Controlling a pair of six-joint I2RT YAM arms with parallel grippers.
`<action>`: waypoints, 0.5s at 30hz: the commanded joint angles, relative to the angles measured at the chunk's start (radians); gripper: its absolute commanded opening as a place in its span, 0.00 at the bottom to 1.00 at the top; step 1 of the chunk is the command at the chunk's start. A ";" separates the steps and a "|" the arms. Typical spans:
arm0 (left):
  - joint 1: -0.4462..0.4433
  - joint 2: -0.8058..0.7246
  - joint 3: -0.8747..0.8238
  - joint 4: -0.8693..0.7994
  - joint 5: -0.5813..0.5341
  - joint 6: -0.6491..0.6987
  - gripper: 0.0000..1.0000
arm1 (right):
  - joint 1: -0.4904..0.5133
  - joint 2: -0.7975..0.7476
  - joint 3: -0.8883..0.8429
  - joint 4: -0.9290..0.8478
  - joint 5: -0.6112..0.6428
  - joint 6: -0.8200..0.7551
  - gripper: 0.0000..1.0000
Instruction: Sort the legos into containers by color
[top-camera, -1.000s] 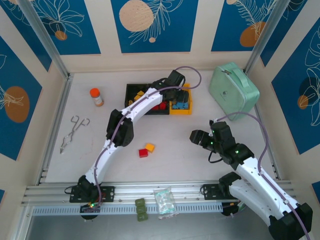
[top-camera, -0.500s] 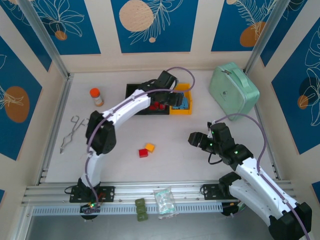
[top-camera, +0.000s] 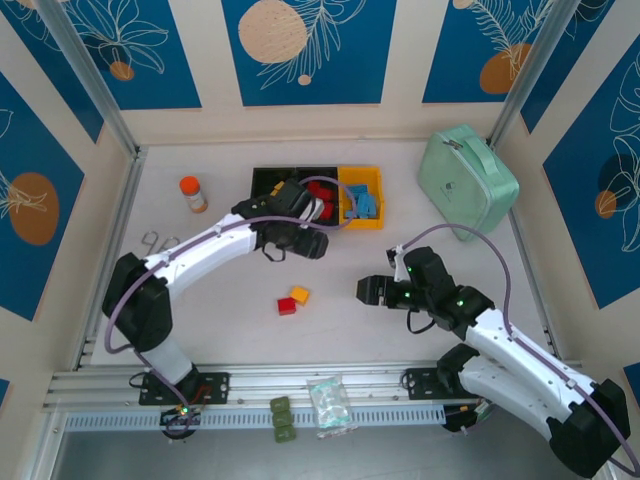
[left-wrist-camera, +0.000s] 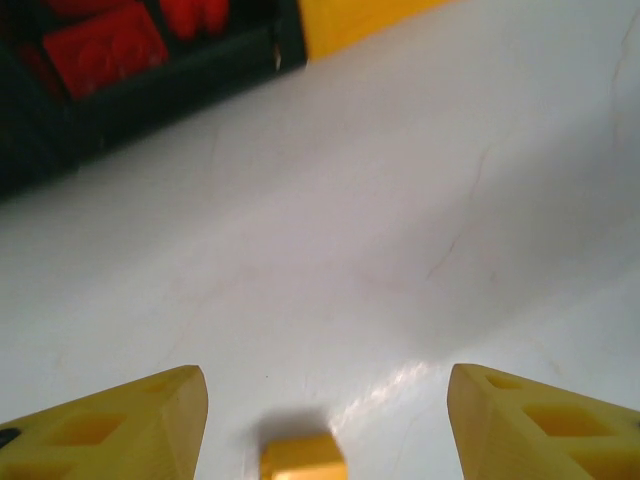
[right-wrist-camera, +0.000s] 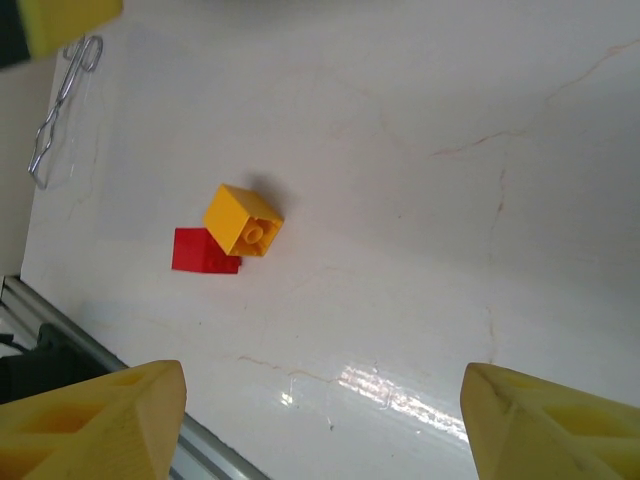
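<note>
Two loose legos lie mid-table, a yellow one (top-camera: 299, 295) touching a red one (top-camera: 287, 306); the right wrist view shows the yellow (right-wrist-camera: 245, 220) and the red (right-wrist-camera: 205, 250) too. The containers stand at the back: two black bins (top-camera: 272, 183), one holding red bricks (left-wrist-camera: 100, 45), and a yellow bin (top-camera: 347, 220) with blue bricks. My left gripper (top-camera: 303, 243) hovers open over bare table just in front of the bins, a yellow brick (left-wrist-camera: 303, 458) at the bottom edge of its view. My right gripper (top-camera: 370, 290) stands open and empty, right of the loose pair.
A mint-green case (top-camera: 467, 180) sits at the back right and an orange-capped bottle (top-camera: 193, 193) at the back left. Metal tongs (right-wrist-camera: 65, 110) lie at the left. Olive-green blocks (top-camera: 282, 418) and a plastic bag (top-camera: 330, 405) rest on the front rail.
My left gripper has pulled back from over the yellow bin, near and left, to the table in front of the bins. My right gripper has moved left toward the loose pair.
</note>
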 joint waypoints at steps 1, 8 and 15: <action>-0.005 -0.075 -0.062 -0.088 0.023 0.047 0.67 | 0.028 0.009 0.028 -0.021 -0.069 -0.046 0.73; -0.007 -0.071 -0.118 -0.125 0.093 0.063 0.70 | 0.115 0.046 0.037 -0.046 -0.095 -0.059 0.73; -0.011 -0.001 -0.131 -0.111 0.122 0.055 0.71 | 0.159 0.043 0.012 -0.046 -0.041 -0.035 0.73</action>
